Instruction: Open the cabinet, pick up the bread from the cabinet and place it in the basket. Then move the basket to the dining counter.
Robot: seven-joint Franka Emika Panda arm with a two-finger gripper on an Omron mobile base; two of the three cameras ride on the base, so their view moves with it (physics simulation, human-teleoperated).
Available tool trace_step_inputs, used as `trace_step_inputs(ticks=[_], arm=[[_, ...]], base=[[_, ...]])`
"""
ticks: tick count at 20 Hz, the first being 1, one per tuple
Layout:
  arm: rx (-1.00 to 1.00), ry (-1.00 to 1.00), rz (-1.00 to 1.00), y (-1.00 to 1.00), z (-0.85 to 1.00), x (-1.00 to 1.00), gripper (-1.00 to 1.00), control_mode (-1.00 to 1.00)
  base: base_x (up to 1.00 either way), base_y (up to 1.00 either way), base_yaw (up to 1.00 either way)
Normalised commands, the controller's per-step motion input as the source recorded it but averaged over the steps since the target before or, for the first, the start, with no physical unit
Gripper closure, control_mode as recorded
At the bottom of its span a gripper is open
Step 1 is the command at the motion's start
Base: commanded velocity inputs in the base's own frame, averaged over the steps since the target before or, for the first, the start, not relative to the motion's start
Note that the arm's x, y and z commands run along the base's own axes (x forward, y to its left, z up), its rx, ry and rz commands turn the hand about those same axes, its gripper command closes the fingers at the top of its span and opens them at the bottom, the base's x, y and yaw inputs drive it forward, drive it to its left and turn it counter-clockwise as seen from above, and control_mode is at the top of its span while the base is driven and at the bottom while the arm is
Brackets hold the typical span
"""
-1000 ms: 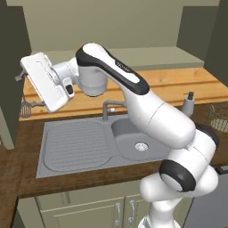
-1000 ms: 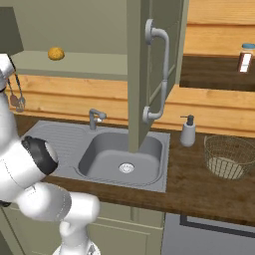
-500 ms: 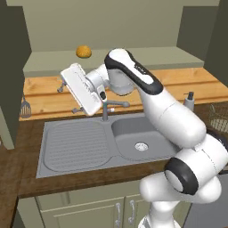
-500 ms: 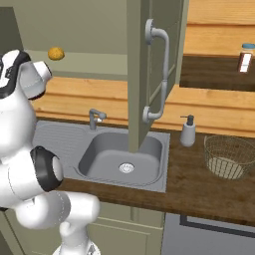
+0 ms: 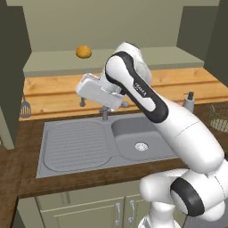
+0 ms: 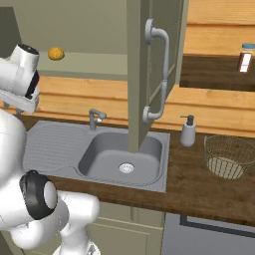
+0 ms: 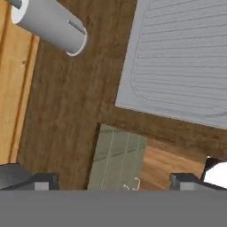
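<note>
The gripper [image 7: 111,179] sits at the bottom of the hand view, its two dark tips well apart with nothing between them, looking down on dark wood-grain worktop and the ribbed steel drainboard [image 7: 186,57] at upper right. From the left base view the white hand [image 5: 99,92] hovers left of centre, over the tap and the back of the sink [image 5: 107,140].

So where are we? The cabinet [image 6: 149,74] is open: its sage-green door stands edge-on in the middle of the right base view, with that long curved silver bar handle down its face. First step done, I'd say.

The bread [image 5: 83,52], a small rounded yellow-orange lump, is on the pale green shelf in the upper left of the left base view, above and slightly left of the hand. Not picked yet.

The basket [image 6: 229,157], a bowl of thin pale wire mesh you can see straight through, waits at the right edge of the right base view on the dark counter, just right of the soap dispenser [image 6: 188,132]. It looks empty.

So the grasp, the drop into the basket and the carry to the dining counter all remain.
</note>
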Motion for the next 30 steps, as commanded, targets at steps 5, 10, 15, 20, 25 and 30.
trace_step_inputs(ticks=[5, 10, 15, 20, 25, 30], arm=[[-0.38, -0.96, 0.02, -0.54, -0.01, -0.02, -1.00, -1.00], [-0.04, -0.58, -0.04, -0.52, 0.05, -0.06, -1.00, -1.00], [0.12, -0.48, -0.04, -0.30, 0.73, 0.21, -1.00, -1.00], [0.03, -0.24, -0.09, -0.02, 0.93, 0.27, -1.00, -1.00], [0.00, -0.08, -0.24, -0.07, 0.42, 0.55, -1.00, -1.00], [0.05, 0.13, -0.10, 0.00, 0.58, 0.64, -1.00, -1.00]], base=[[0.00, 0.00, 0.00], [0.00, 0.00, 0.00], [0.00, 0.00, 0.00], [0.00, 0.00, 0.00], [0.00, 0.00, 0.00], [0.00, 0.00, 0.00]])
